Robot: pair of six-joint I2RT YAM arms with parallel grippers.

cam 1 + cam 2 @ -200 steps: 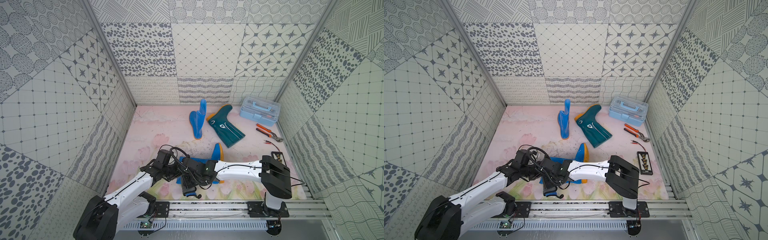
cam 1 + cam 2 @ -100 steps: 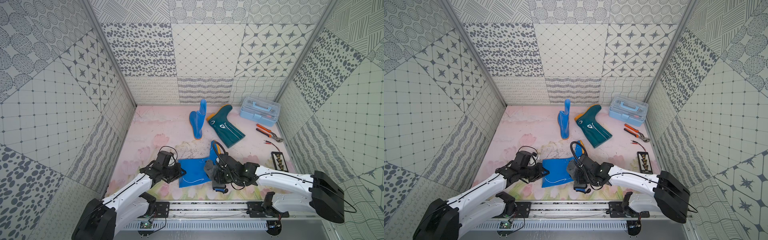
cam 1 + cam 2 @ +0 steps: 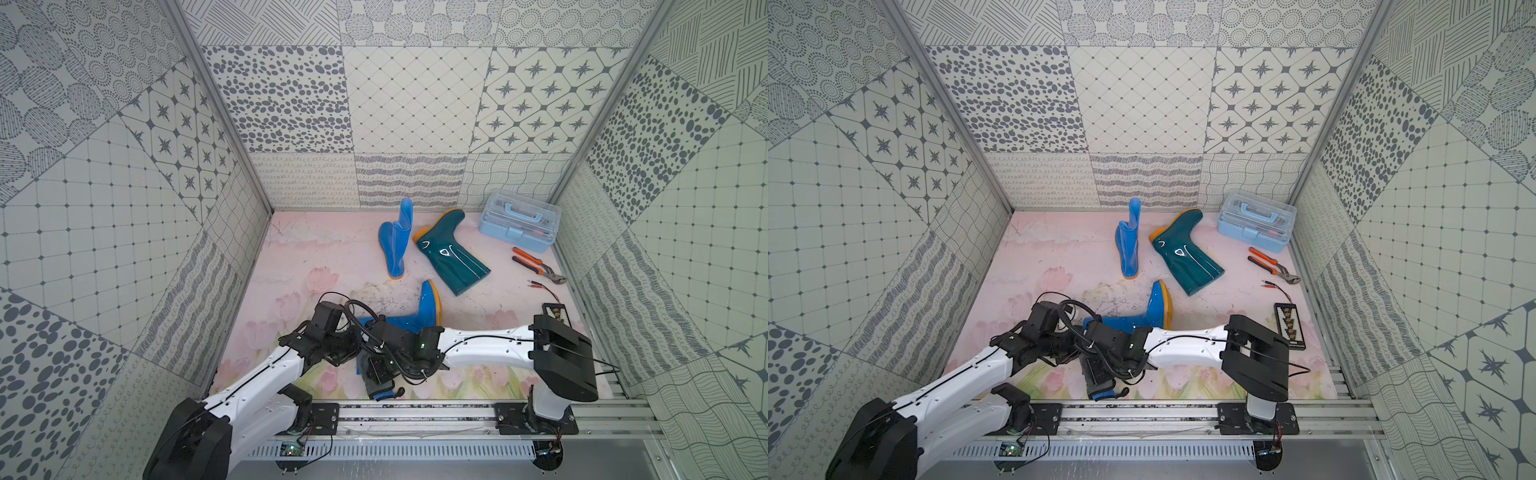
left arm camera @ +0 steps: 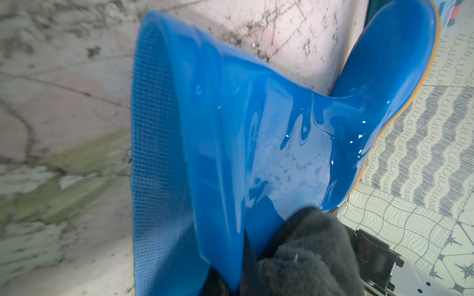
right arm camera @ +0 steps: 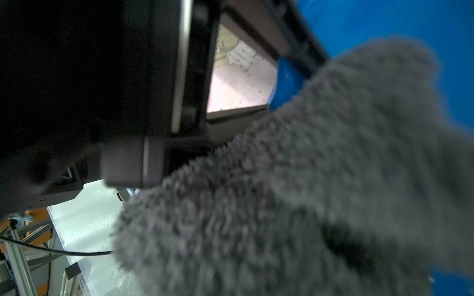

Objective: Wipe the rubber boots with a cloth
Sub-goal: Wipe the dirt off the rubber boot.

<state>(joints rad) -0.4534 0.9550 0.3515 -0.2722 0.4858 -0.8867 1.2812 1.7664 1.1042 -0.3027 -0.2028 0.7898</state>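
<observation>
Left fingers (image 4: 247, 264) pinch shut on the cuff of the fallen blue boot (image 3: 428, 309); my right fingers (image 3: 376, 368) clamp the grey cloth (image 3: 381, 388) against its shaft near that cuff. It lies on the scuffed pink floral surface (image 3: 332, 257), between patterned walls (image 3: 415, 104). Half a second ago the cloth was by the ankle.

LAYOUT | near boot (image 3: 428, 309) is laid at table (image 3: 324, 257) centre | cloth (image 3: 380, 384) is pressed against its shaft, 7 o'clock | far boot (image 3: 395, 245) is placed at 12 | slanted boot (image 3: 451, 259) just beside it, 1 o'clock | toolbox (image 3: 517, 226) is set at 2 | pliers (image 3: 536, 266) are laid before it, toward 3
</observation>
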